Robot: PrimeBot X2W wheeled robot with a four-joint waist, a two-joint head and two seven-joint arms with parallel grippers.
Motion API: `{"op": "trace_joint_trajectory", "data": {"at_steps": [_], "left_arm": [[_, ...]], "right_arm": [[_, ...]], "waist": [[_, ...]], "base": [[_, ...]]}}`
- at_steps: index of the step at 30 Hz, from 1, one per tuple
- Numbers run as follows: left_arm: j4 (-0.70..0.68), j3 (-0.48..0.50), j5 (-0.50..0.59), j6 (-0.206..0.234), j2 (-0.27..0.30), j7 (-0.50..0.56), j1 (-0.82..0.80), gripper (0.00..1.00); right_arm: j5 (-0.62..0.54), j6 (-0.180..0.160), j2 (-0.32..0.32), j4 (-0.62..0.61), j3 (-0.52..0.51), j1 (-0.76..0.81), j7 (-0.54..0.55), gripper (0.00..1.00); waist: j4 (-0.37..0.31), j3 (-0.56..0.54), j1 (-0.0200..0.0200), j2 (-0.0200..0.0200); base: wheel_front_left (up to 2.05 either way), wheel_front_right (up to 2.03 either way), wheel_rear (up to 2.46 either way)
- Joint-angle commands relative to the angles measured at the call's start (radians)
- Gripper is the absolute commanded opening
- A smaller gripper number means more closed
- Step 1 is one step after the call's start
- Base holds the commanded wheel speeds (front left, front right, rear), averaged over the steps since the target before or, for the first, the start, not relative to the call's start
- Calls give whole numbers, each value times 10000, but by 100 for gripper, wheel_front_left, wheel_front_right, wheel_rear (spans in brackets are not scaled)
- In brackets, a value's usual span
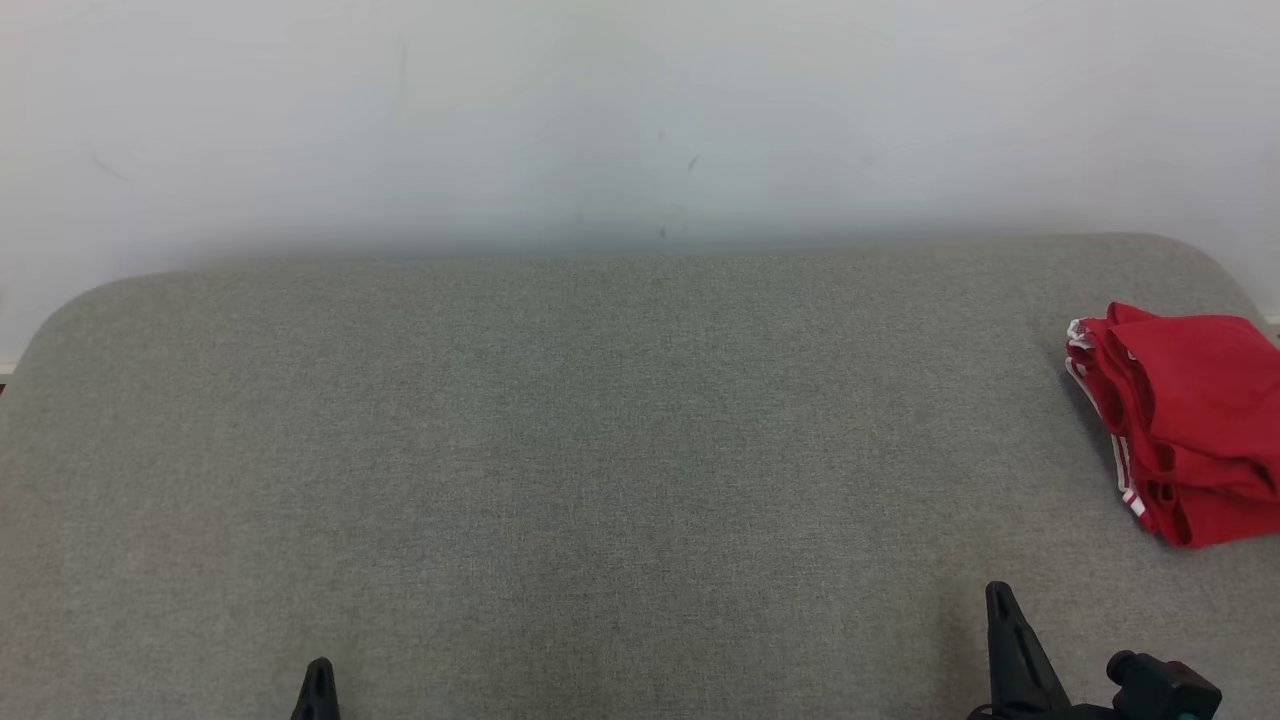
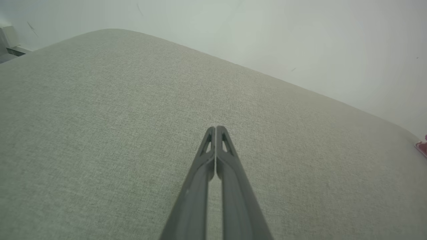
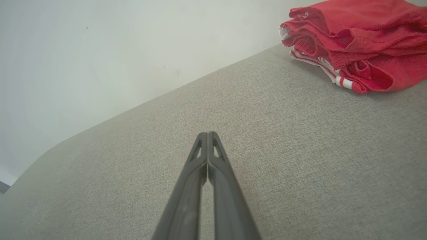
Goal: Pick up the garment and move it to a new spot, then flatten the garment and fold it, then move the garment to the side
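The garment (image 1: 1185, 420) is red with white stripes at its edge and lies folded in a stack at the far right of the grey upholstered surface (image 1: 600, 450). In the right wrist view the garment (image 3: 357, 46) sits at the top right, well ahead of my right gripper (image 3: 207, 134), whose fingers are shut with nothing between them. My right gripper (image 1: 998, 592) is at the lower right of the head view, below and left of the garment. My left gripper (image 1: 319, 666) is at the lower left; in its wrist view the left gripper (image 2: 216, 128) is shut and empty.
A pale wall (image 1: 640, 120) rises behind the surface. The surface has rounded far corners, and its left edge (image 1: 40, 330) drops off near the wall. A sliver of the red garment (image 2: 422, 146) shows at the right edge of the left wrist view.
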Motion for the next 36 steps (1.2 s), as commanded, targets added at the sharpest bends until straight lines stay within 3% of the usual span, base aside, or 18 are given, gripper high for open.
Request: {"op": "trace_joint_trajectory", "data": {"at_steps": [1, 15, 36], "left_arm": [[-113, 81, -404, -39, 4, 65, -289, 0], [9, 328, -2841, -232, 4, 704, -697, 0], [159, 615, -5630, -448, 5, 1441, -1163, 0]], "right_arm": [[368, -2, -3, -166, -21, -258, 68, 0], [2822, -5, 1, -189, -77, -543, 684, 0], [5630, -9, 6, -194, -159, -883, 1415, 0]], "waist": [[2, 0, 0, 0], [24, -5, 0, 0], [54, -12, 0, 0]], "base": [[0, 0, 0], [0, 0, 0], [0, 0, 0]]}}
